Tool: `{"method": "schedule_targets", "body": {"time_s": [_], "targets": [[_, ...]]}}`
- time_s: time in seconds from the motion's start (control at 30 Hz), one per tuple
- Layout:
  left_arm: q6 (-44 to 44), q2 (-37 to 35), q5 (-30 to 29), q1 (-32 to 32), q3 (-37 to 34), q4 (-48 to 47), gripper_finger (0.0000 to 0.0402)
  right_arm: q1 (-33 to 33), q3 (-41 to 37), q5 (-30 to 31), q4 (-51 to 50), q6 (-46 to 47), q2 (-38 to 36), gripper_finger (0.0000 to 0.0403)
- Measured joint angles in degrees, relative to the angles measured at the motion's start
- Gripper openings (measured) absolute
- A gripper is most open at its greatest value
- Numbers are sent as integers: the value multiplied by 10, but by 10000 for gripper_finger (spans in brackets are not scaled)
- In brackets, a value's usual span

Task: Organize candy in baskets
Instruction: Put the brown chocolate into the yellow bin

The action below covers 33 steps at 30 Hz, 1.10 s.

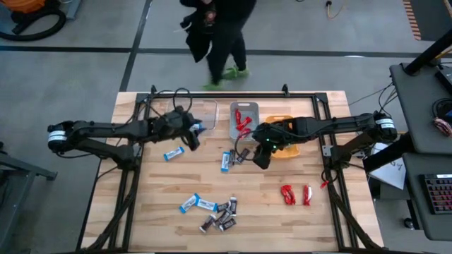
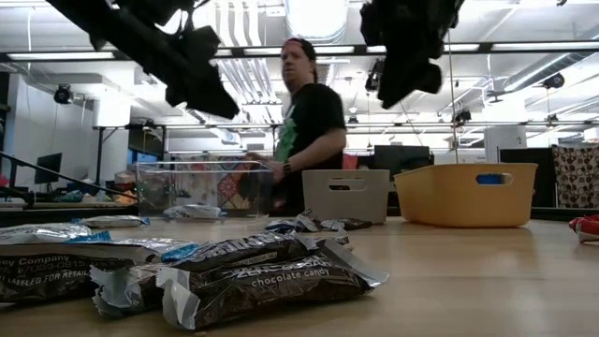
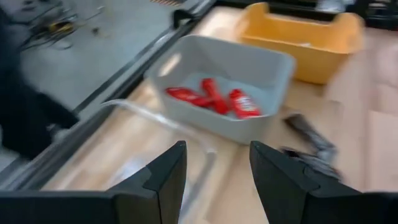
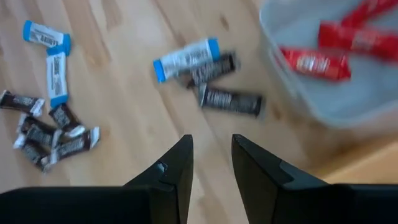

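The clear basket (image 1: 205,111) stands at the far edge, with the grey-blue basket (image 1: 244,120) to its right holding red candies (image 3: 214,98). The orange-yellow basket (image 1: 288,141) lies partly under my right arm. My left gripper (image 1: 192,137) hovers open beside the clear basket's near right corner (image 3: 205,152). My right gripper (image 1: 260,159) hangs open above the table, just right of a blue-and-white bar (image 4: 186,59) and two dark bars (image 4: 230,99). Another blue bar (image 1: 173,153) lies alone. A pile of blue and dark pieces (image 1: 212,208) sits near the front. Two red pieces (image 1: 296,194) lie to the right.
A person (image 1: 219,32) stands beyond the table's far edge, also visible behind the baskets (image 2: 309,122). A black frame rail (image 1: 233,94) runs along the far edge. Bare wood lies between the front pile and the red pieces.
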Motion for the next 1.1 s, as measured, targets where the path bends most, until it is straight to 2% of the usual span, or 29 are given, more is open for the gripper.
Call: {"method": "schedule_targets", "body": {"time_s": [0.27, 0.33, 0.57, 0.73, 0.87, 1.1], "targets": [[23, 0, 0, -67, 0, 25, 160, 14, -1, -15, -59, 52, 3, 96], [26, 0, 0, -70, 0, 26, 160, 19, -1, -21, -63, 64, 3, 91], [24, 3, 0, -71, 0, 26, 160, 46, -2, -100, -119, 127, 3, 74], [25, 3, 0, -71, -1, 26, 160, 79, -2, -104, -200, 193, 3, 72], [26, 3, 0, -71, -1, 26, 160, 119, -7, -111, -225, 263, 3, 88], [34, 3, -22, -71, -1, 26, 160, 191, -22, -119, -231, 354, 3, 141]]}}
